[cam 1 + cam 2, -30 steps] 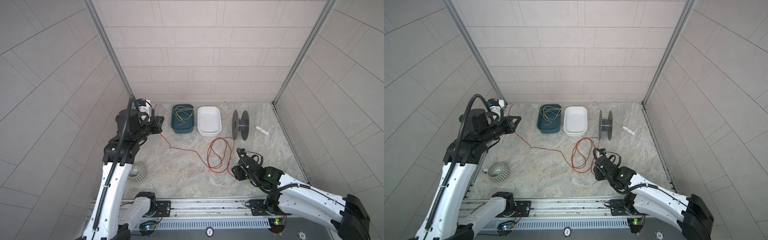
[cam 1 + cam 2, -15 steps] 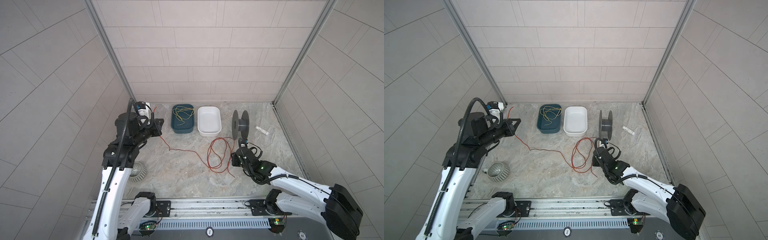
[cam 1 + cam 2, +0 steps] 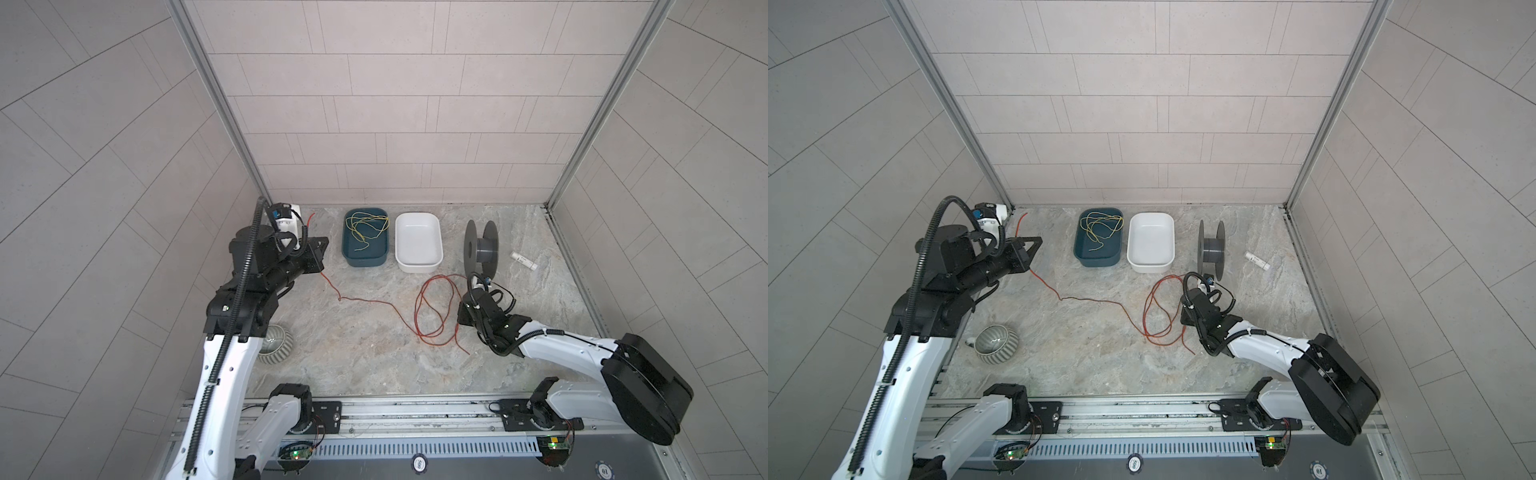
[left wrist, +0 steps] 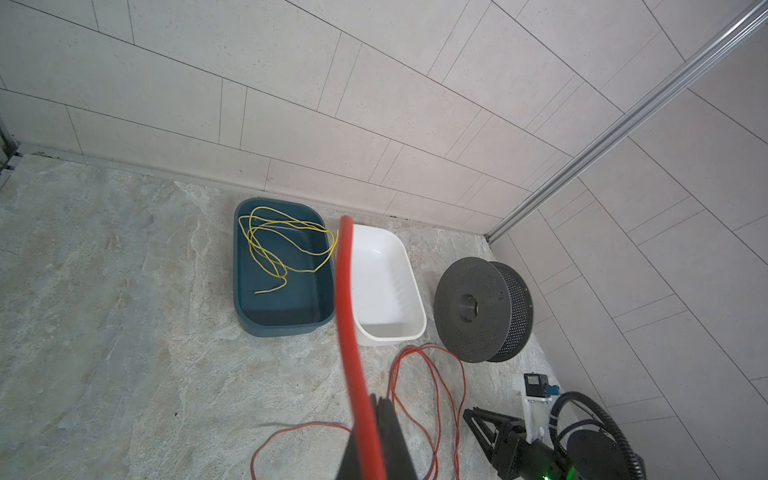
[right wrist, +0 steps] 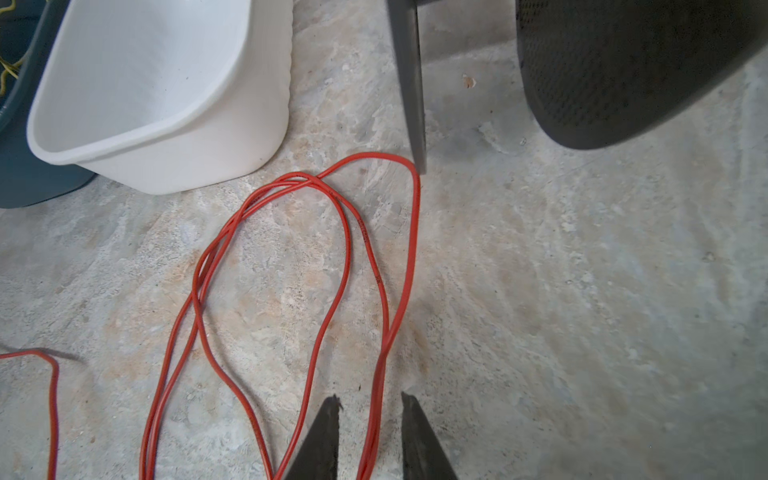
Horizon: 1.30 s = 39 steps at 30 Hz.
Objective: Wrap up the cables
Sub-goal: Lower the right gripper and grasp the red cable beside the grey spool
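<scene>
The cable point(image 3: 432, 307) is a thin red-orange wire. It lies in loose loops point(image 3: 1158, 309) on the stone floor in front of the white bin, and one strand trails left to my left gripper point(image 3: 320, 257). That gripper is raised near the left wall and shut on the cable point(image 4: 349, 332), whose end sticks out past the jaws. My right gripper point(image 5: 371, 399) is low over the right side of the loops point(image 5: 345, 249), jaws narrowly open. Cable runs between its fingertips point(image 5: 332, 409) without being pinched. In both top views the right gripper point(image 3: 460, 321) sits over the right part of the loops.
A dark perforated spool point(image 3: 482, 249) stands upright just behind the right gripper. A teal bin point(image 3: 365, 261) holds a yellow wire, and a white bin point(image 3: 417, 267) sits beside it. A ribbed bowl point(image 3: 274, 345) is under the left arm. A small white tube point(image 3: 523, 261) lies at the right.
The right gripper has moved away from the front rail, toward the spool, onto the loops. Its jaws have narrowed around the cable. The left gripper has hardly moved.
</scene>
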Motion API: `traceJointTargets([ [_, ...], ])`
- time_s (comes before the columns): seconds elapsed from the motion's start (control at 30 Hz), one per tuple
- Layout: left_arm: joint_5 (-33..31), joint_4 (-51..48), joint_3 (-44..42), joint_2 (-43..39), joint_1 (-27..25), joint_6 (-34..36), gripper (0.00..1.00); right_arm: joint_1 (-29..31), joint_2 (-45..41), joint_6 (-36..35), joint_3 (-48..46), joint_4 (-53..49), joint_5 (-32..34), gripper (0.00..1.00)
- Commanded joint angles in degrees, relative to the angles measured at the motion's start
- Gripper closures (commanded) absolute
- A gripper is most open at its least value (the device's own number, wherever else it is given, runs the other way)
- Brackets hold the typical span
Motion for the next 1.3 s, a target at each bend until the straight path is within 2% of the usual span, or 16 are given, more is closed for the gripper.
traceJointTargets([
  [0.0,0.43,1.55,-0.53,-0.72,0.14,0.07,1.00,-0.47,2.48,1.73,1.92,3.67,0.60,0.76],
  [0.13,0.39,1.56,-0.77,-0.77,0.14,0.23,1.00,-0.55,4.77,1.42,2.91,4.77,1.54,0.77],
  [0.27,0.28,1.63,-0.81,-0.61,0.13,0.24,1.00,-0.85,6.28,1.06,3.68,4.96,2.24,0.83],
  [0.43,0.28,1.54,-0.78,-0.47,0.09,0.23,1.00,-1.11,7.59,1.20,4.14,3.73,2.42,0.83],
  [0.57,0.24,1.63,-0.88,-0.52,0.06,0.41,1.00,-1.10,4.58,0.36,3.75,1.47,0.21,0.77],
  [0.7,0.30,1.98,-0.90,-0.33,0.09,0.17,1.00,-1.11,-0.72,-2.37,3.70,-1.94,-1.27,0.61],
  [0.9,0.50,2.15,-0.98,-0.31,0.09,-0.06,1.00,-1.89,-5.84,-3.43,0.27,-0.35,0.28,0.57],
  [1.1,0.61,2.15,-1.07,-0.45,0.11,-0.11,1.00,-3.32,0.49,-1.89,1.70,0.82,-1.45,0.64],
  [1.27,0.67,2.09,-1.10,-0.63,0.04,-0.08,1.00,-3.88,5.43,-0.65,1.98,4.45,-2.01,0.64],
])
